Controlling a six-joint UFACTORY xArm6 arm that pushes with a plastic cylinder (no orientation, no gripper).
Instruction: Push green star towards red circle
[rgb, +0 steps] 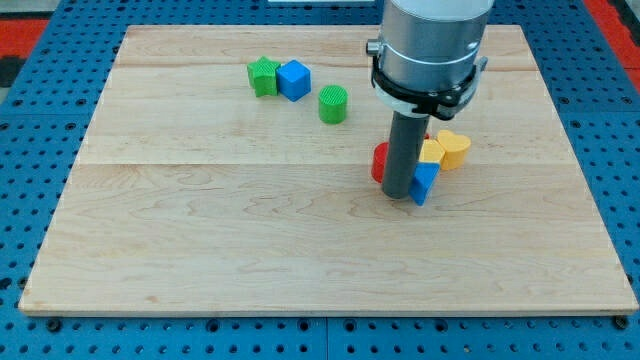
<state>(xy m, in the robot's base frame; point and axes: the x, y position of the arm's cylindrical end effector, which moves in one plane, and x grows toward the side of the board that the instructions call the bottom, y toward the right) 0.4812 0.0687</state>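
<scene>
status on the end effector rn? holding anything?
No gripper: my tip is a bare rod, holding nothing. It sits in the cluster between the red block and blue block, far from the green star.

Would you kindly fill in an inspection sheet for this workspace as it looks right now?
Surface: pale wooden board on a blue pegboard.
Job's things: green star at the view's top left, touching a blue cube; red circle right of centre, mostly hidden behind the rod.
Clutter: green cylinder standing alone; yellow heart, another yellow block and a blue block bunched to the right of the rod.
End effector: my tip sits between the red circle and the blue block, far from the green star.
Cables: nothing seen.
Surroundings: red patches at the top corners.
</scene>
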